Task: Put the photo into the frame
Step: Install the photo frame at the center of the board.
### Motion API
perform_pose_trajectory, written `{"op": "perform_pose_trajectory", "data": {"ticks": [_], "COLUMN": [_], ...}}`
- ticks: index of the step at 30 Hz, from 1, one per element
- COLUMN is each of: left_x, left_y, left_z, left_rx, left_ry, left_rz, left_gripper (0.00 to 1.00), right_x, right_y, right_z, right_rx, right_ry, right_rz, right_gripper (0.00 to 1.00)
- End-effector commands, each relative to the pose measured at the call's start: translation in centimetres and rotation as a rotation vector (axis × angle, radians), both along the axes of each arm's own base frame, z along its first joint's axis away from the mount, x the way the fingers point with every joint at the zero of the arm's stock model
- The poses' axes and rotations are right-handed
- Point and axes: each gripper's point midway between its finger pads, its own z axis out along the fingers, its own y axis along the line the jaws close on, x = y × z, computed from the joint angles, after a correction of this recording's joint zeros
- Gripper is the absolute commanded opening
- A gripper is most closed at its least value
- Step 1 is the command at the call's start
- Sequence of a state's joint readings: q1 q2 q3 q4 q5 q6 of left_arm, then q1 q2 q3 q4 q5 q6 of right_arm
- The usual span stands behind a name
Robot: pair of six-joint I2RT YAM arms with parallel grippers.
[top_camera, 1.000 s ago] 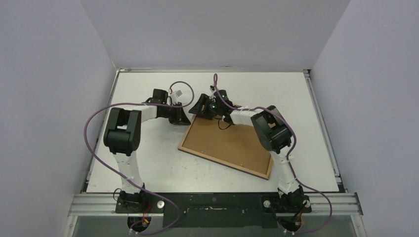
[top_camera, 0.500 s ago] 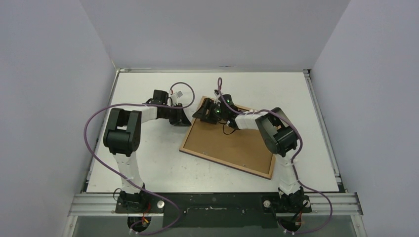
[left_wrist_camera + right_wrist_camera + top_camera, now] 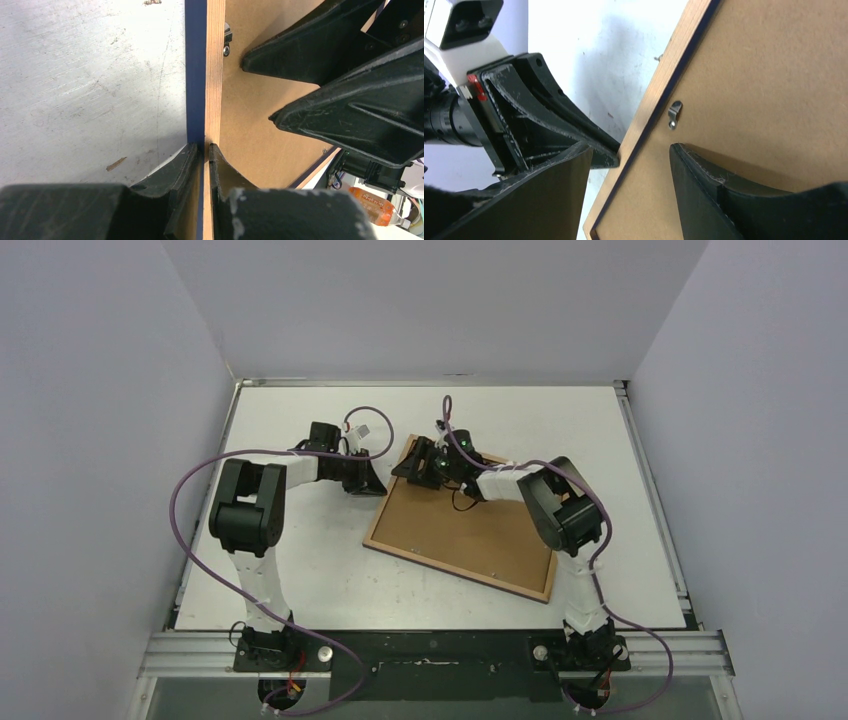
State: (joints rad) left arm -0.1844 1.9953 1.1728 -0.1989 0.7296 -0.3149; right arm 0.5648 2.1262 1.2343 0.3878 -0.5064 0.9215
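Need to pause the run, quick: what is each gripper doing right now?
Left gripper: closed, fingers pinching the edge of the frame.
Right gripper: open, holding nothing, fingers spread above the frame's edge.

White links and chunky black joint housings on both the left arm (image 3: 245, 510) and the right arm (image 3: 560, 515). Purple cables (image 3: 178, 502) strung from base to wrist. Green indicator lights (image 3: 463, 443) near the right wrist. Matte black, wedge-shaped fingers (image 3: 172, 172), scuffed pale along the edges. Small red tab (image 3: 473, 84) under a white block (image 3: 479, 55) behind the left fingers. Round silver bolts (image 3: 325, 653) beside the black bases (image 3: 262, 650).
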Motion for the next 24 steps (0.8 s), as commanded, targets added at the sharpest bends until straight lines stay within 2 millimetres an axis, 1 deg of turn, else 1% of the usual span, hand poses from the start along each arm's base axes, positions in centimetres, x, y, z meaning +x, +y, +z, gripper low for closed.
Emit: {"op": "perform_pose_trajectory", "data": {"ticks": [1,5,11,18,24], "left_x": [-1.6,-1.7,-1.7,-1.6,-1.7], "left_y": [-0.3,-0.3,-0.3,-0.4,-0.5], "left_z": [0.1,0.0,-0.1,0.1,0.0], "left_rx": [0.007,0.008,0.006,0.001,0.000], "left_ry": [0.039,0.040,0.040,0.038,0.041], "left_rz": [-0.021,-0.021,-0.021,-0.019,-0.020], "left_gripper": [0.09,0.09,0.09,0.09,0.08], "right_x": [1.5,2.1,2.1,1.4,1.0], "right_y": [0.9,0.8,0.5,1.9,2.3], "right_z": [0.0,0.0,-0.3,-0.7,-0.9], "right_rx": [-0.020,-0.036,-0.073,-0.062,-0.047], "right_ry": [-0.048,-0.057,-0.065,-0.050,-0.032], "right_rz": [-0.017,-0.024,-0.028,0.010,0.020], "right_gripper": [0.60,0.60,0.60,0.60,0.60]}}
